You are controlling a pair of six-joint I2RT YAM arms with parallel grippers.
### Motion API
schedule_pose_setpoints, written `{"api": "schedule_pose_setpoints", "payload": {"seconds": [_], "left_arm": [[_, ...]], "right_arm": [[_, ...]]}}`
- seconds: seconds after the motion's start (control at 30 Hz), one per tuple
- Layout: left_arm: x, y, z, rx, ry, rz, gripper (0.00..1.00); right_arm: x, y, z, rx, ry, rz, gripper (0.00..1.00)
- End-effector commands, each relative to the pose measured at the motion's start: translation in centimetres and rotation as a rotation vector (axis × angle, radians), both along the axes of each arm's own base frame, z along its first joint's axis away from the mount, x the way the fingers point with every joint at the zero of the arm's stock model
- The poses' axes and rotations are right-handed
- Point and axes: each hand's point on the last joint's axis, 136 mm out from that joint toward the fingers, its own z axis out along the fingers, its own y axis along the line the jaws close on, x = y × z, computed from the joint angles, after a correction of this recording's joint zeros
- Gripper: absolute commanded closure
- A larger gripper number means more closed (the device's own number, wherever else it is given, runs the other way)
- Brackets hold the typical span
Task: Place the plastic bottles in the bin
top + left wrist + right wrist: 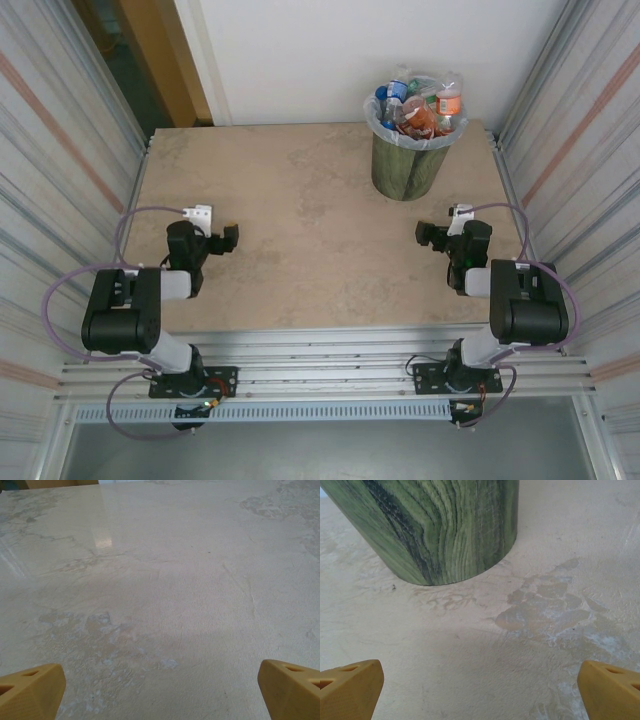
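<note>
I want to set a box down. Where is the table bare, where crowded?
Bare: the middle of the table, between the left gripper and right gripper, and the far left, beside the bin. Crowded: the bin's mouth, heaped with plastic bottles.

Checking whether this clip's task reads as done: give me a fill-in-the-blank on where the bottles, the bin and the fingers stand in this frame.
1. The plastic bottles sit heaped ____ the bin.
2. The bin stands at the far ____ corner of the table.
3. The fingers of the left gripper and of the right gripper stand ____, holding nothing.
4. In the right wrist view, the bin's wall is coloured ____.

Missing words: inside; right; open; green.
</note>
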Motion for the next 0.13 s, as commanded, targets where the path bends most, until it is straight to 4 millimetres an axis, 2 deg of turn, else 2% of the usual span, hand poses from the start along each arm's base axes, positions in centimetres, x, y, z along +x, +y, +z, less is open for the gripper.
{"api": "schedule_pose_setpoints", "payload": {"seconds": [0.0, 0.1], "left_arm": [[0.18, -0.22, 0.35, -0.005, -0.01, -0.005, 0.01], [0.16, -0.25, 0.32, -0.005, -0.009, -0.006, 0.01]], "right_arm": [[0.4, -0.03, 0.31, -0.023, -0.01, -0.002, 0.02], [0.4, -0.05, 0.3, -0.025, -0.01, -0.004, 0.02]]}}
